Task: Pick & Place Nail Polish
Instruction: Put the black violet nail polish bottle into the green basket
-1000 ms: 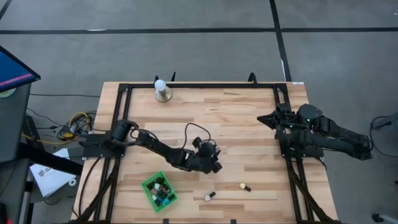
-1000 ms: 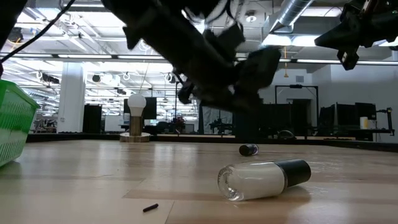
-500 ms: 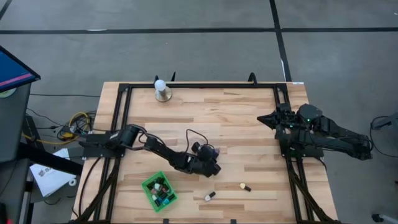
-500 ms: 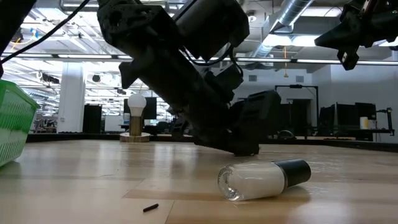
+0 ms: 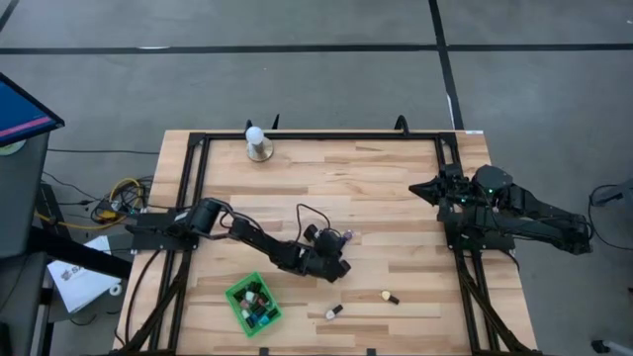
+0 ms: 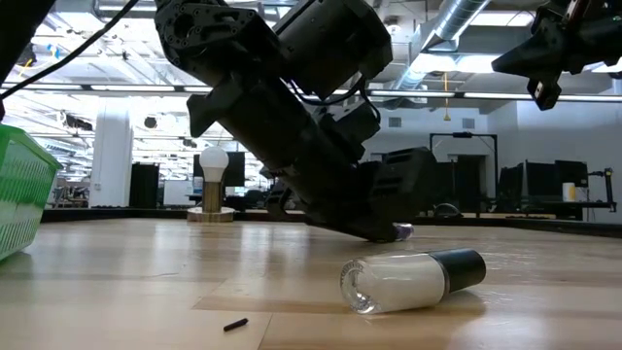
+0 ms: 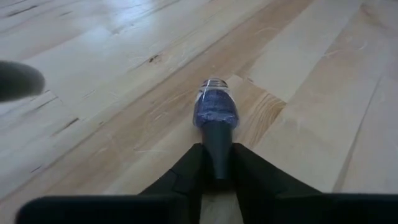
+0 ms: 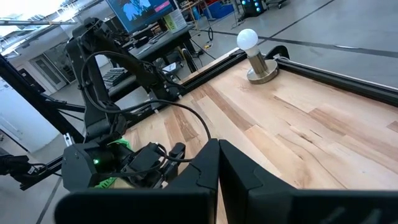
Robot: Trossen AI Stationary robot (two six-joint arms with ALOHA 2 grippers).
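the left gripper (image 7: 217,177) is pinching the dark cap of a purple nail polish bottle (image 7: 215,112) lying mid-table, the glass body poking out ahead of the fingers. the hold looks narrow, possibly only on the cap, so it is worth squeezing firm and lifting straight before swinging to the green basket (image 5: 237,298). two more bottles (image 5: 334,311) are lying near the front edge. the right gripper (image 8: 217,155) is waiting closed and empty at the right side.

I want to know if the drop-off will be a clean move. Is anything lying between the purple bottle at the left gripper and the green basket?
Nothing visible does. The left gripper pinches the purple bottle by its dark cap, and the bare tabletop runs from there to the green basket. The two loose bottles lie off to the side.
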